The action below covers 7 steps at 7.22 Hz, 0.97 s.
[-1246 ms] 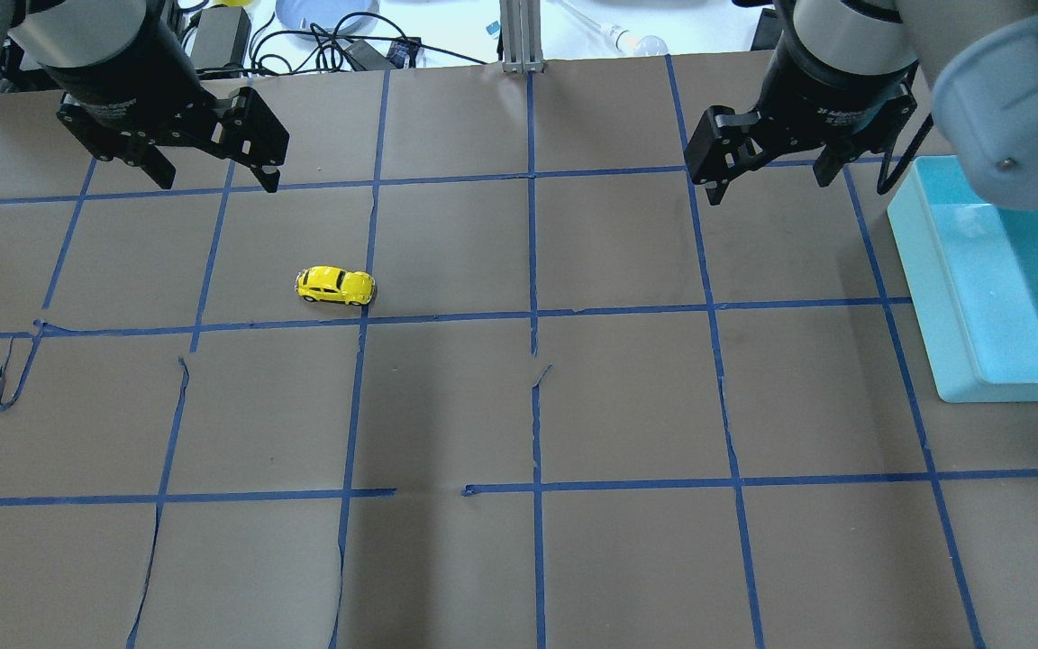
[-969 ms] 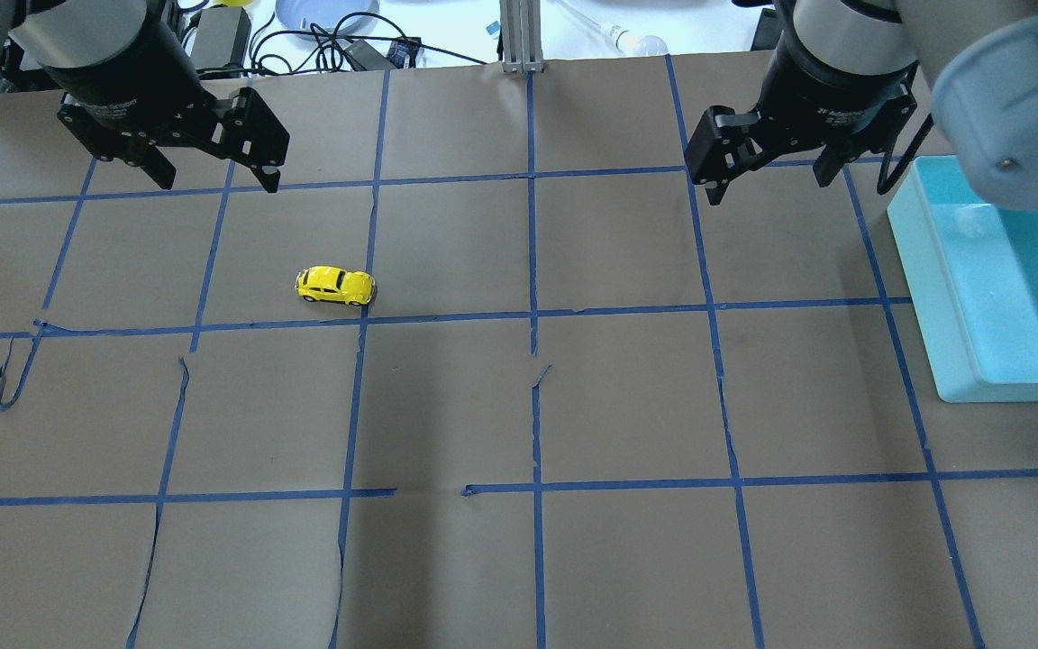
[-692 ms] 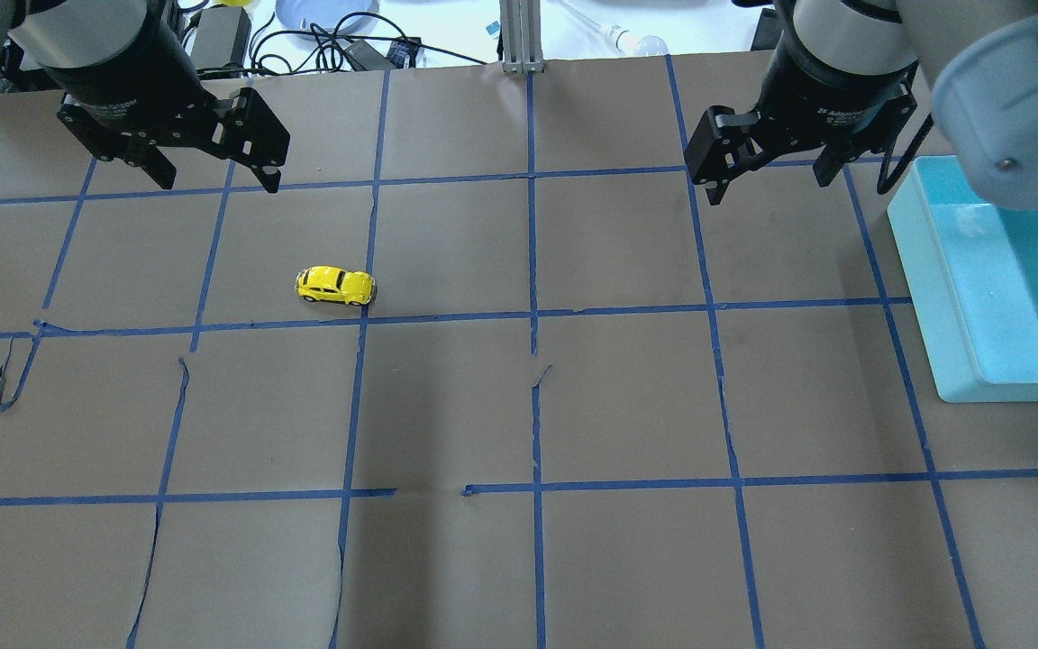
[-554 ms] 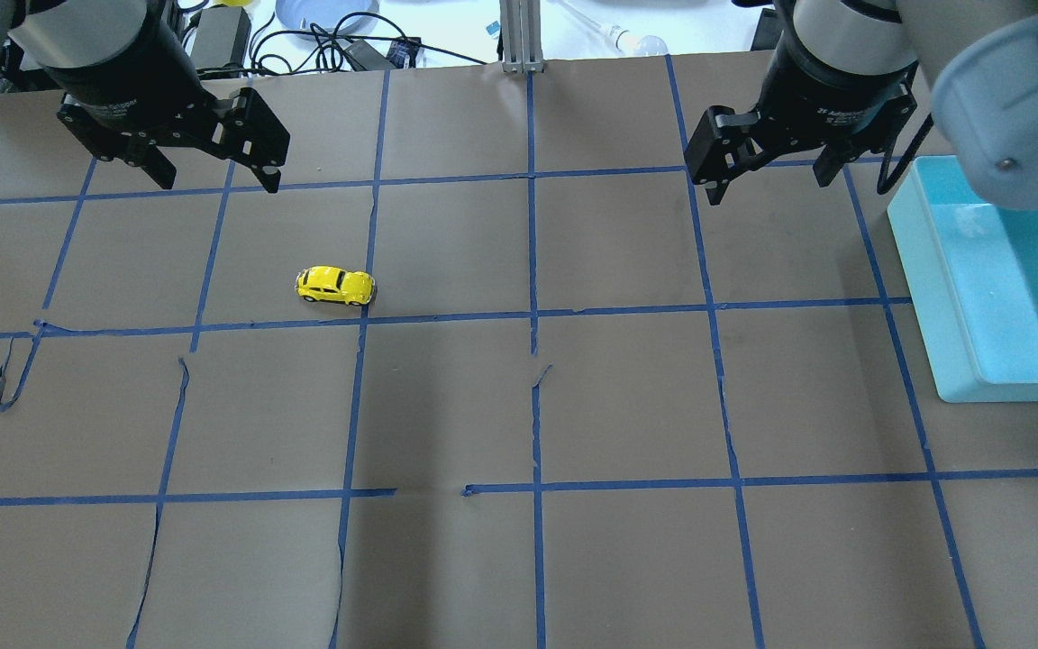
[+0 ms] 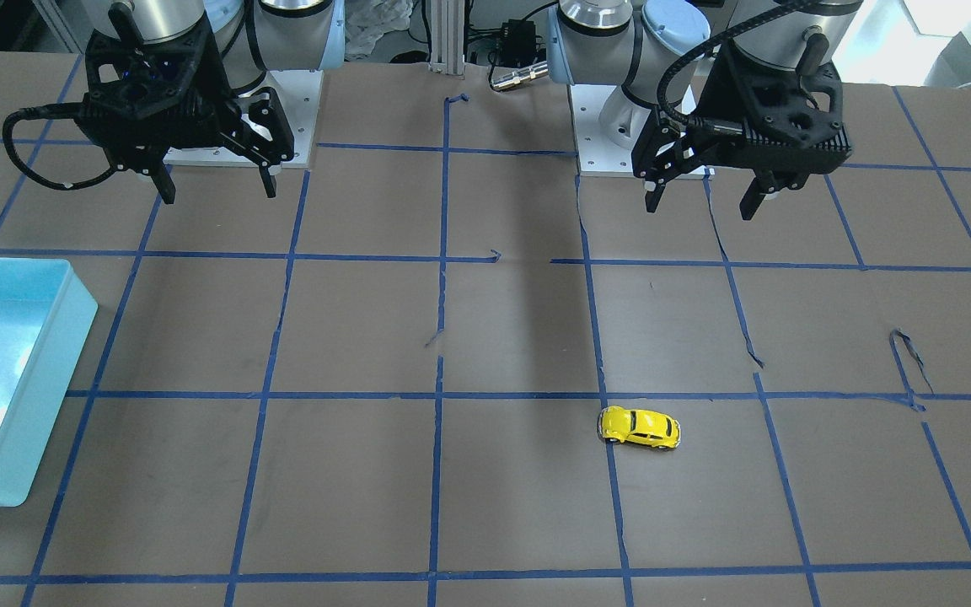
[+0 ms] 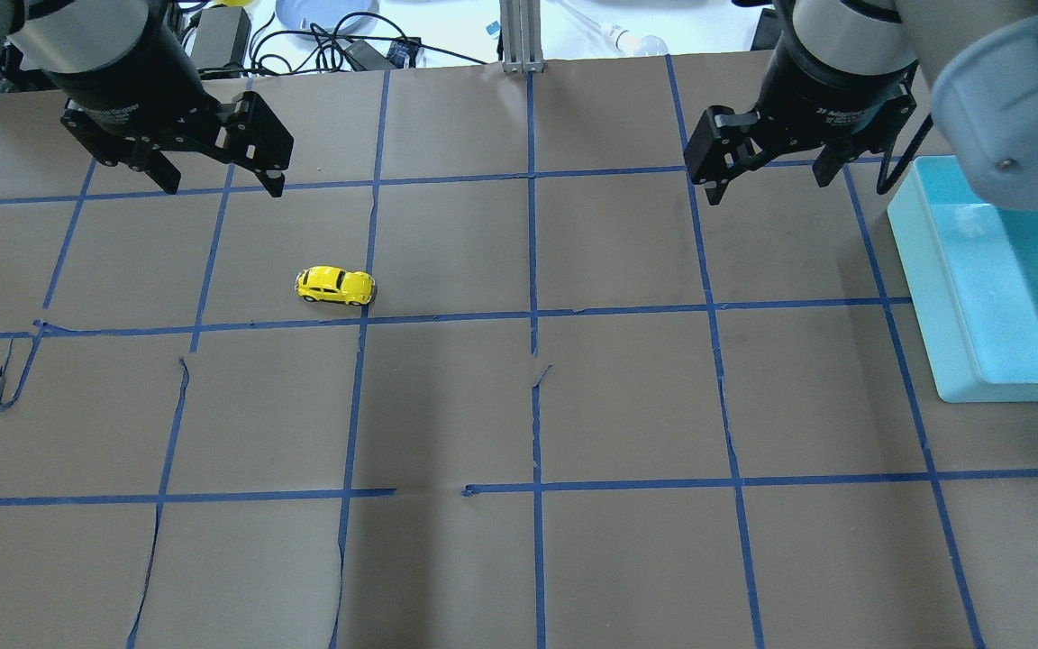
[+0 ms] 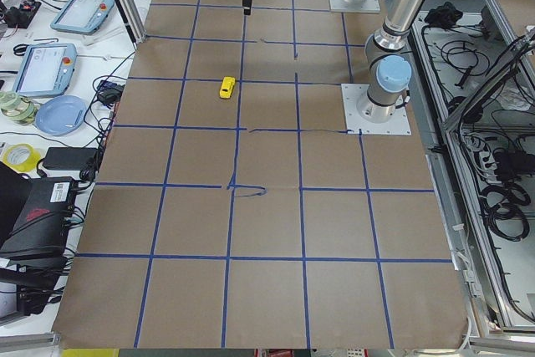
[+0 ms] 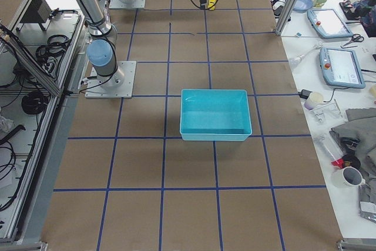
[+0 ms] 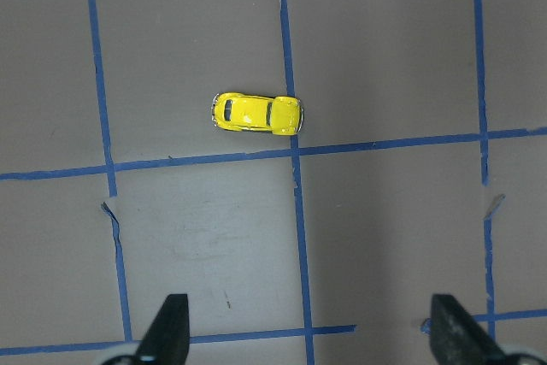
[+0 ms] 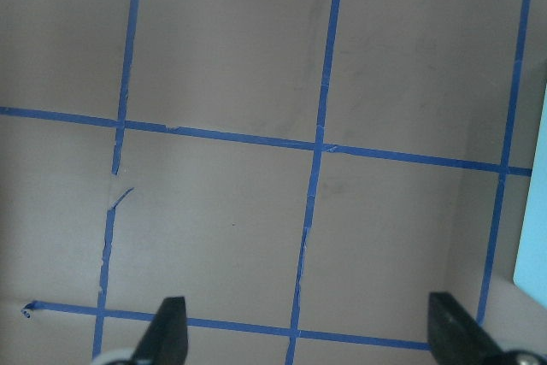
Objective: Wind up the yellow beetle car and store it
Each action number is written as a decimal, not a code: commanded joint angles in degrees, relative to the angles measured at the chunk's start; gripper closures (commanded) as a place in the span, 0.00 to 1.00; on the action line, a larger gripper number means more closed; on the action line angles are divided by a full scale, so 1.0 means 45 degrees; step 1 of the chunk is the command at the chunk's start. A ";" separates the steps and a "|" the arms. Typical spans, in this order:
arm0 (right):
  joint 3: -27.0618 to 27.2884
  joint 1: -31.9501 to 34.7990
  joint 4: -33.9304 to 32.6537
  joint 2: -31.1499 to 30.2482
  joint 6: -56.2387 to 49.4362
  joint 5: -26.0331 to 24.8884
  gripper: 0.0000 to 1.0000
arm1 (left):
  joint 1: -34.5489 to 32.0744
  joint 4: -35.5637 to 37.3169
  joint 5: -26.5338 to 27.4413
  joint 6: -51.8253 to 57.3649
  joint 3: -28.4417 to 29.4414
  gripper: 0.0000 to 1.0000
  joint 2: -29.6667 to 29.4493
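The yellow beetle car [image 6: 335, 286] stands on its wheels on the brown paper, just above a blue tape line. It also shows in the front view [image 5: 640, 427], the left side view [image 7: 226, 88] and the left wrist view [image 9: 256, 114]. My left gripper [image 6: 222, 185] is open and empty, held above the table, up and left of the car. It shows in the front view [image 5: 699, 209] and its own wrist view [image 9: 309, 335]. My right gripper [image 6: 767, 185] is open and empty, high over the right half [image 5: 217, 194], with only bare paper below it [image 10: 308, 335].
A teal bin [image 6: 924, 288] stands at the table's right side, beside my right arm; it looks empty [image 8: 214, 92] and shows in the front view [image 5: 39, 379]. The brown paper has a blue tape grid with some torn, lifted tape. Clutter lies beyond the far edge.
My left gripper has shifted very slightly toward the car. The car and my right gripper have not moved.
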 commanded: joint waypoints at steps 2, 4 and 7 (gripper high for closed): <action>0.0026 0.0007 -0.0011 0.0000 0.0025 0.0044 0.00 | -0.0013 -0.0006 -0.0034 0.0017 -0.0389 0.00 0.0021; 0.0026 0.0007 -0.0011 0.0000 0.0006 0.0025 0.00 | -0.0014 0.0053 0.0043 0.0036 -0.0371 0.00 -0.0213; 0.0026 -0.0012 -0.0011 0.0000 0.0006 0.0025 0.00 | -0.0014 0.0072 0.0024 0.0290 -0.0370 0.00 -0.0311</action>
